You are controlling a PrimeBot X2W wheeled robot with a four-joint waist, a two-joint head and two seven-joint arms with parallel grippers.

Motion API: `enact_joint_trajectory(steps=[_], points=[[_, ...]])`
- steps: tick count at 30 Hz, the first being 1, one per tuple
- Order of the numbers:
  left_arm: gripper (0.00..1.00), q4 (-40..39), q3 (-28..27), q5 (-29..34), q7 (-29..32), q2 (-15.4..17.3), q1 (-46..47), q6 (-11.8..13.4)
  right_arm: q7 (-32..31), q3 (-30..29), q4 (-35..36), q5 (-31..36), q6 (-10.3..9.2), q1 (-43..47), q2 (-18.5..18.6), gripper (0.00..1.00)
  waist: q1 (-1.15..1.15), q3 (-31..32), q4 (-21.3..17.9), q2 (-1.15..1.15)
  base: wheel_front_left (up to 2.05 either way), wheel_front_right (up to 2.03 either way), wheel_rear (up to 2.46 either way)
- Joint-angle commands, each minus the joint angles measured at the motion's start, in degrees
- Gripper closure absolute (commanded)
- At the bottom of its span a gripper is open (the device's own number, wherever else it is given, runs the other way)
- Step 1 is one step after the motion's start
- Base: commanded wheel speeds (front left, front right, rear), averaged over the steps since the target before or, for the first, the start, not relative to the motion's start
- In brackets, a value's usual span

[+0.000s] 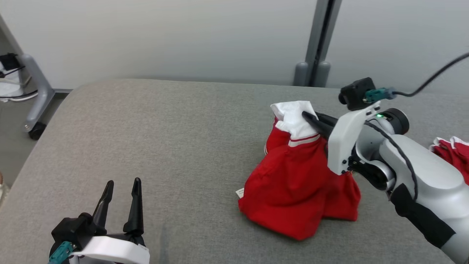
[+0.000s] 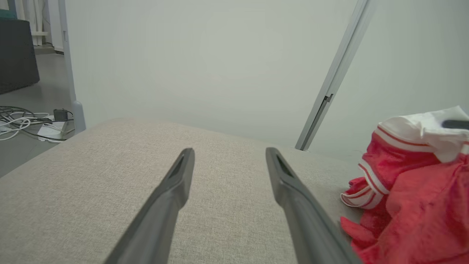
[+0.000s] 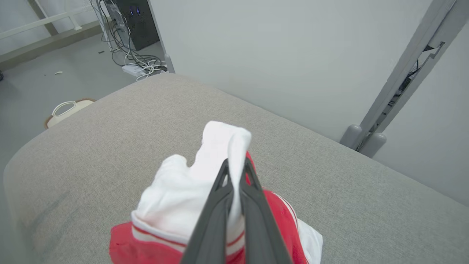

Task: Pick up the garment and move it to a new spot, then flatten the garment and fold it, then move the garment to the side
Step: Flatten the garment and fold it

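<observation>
Two dark fingers of the right gripper [image 1: 305, 115] are pinching the white end of a red garment [image 1: 293, 183], the jaws pressed together on the cloth. A fold of white fabric is standing up past the tips in the right wrist view. The gripped end is being held raised while the rest of the garment is draping down like a tent. Its red lower part is resting on the grey padded table [image 1: 165, 128], toward the right side and roughly midway between the near and far edges. Red-and-white striped trim is running just below the white band, and a small white tag [image 1: 240, 192] is poking out at the garment's lower left edge.

At the lower left of the head view, the left gripper [image 1: 123, 181] is sitting low over the table, well apart from the garment. Its fingers are spread wide, with bare grey fabric showing between them. In the left wrist view the garment is appearing at the right edge, just beyond the right-hand finger.

Near the table's right edge, a second red cloth [image 1: 452, 150] with white trim is lying partly behind the right forearm. A grey post [image 1: 322, 36] is rising against the pale wall behind the table, and cables [image 2: 22, 123] are trailing across the floor to the left.
</observation>
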State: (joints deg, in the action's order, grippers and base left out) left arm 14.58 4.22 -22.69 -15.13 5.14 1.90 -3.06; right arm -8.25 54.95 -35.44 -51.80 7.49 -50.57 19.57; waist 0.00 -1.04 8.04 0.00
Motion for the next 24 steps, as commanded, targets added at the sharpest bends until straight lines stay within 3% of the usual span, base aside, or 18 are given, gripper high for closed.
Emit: enact_joint_trajectory(steps=[1,8,12,24], points=[[0.0,-0.26,-0.22,0.36,0.0,0.39,-0.06,-0.41,1.04,-0.64,0.64,0.46,0.01,1.49,1.03,1.0,0.0,0.07,-2.46,0.0,0.0,0.0,0.0],[0.0,-0.54,-0.22,0.61,0.0,0.5,0.15,-0.58,5.79,-9.46,5.6,3.15,0.01,10.55,6.48,1.0,0.0,-0.78,-8.79,0.0,0.0,0.0,0.0],[0.0,-0.52,-0.16,0.68,0.0,0.79,0.51,-0.79,6.6,-16.38,6.61,5.19,0.01,18.28,7.2,1.0,0.0,-1.63,-12.07,0.0,0.0,0.0,0.0],[0.0,-0.37,0.47,0.81,0.02,1.57,1.79,-1.08,6.62,-31.3,5.78,13.63,0.01,36.92,1.48,1.0,0.0,-3.13,-16.78,0.0,0.0,0.0,0.0]])
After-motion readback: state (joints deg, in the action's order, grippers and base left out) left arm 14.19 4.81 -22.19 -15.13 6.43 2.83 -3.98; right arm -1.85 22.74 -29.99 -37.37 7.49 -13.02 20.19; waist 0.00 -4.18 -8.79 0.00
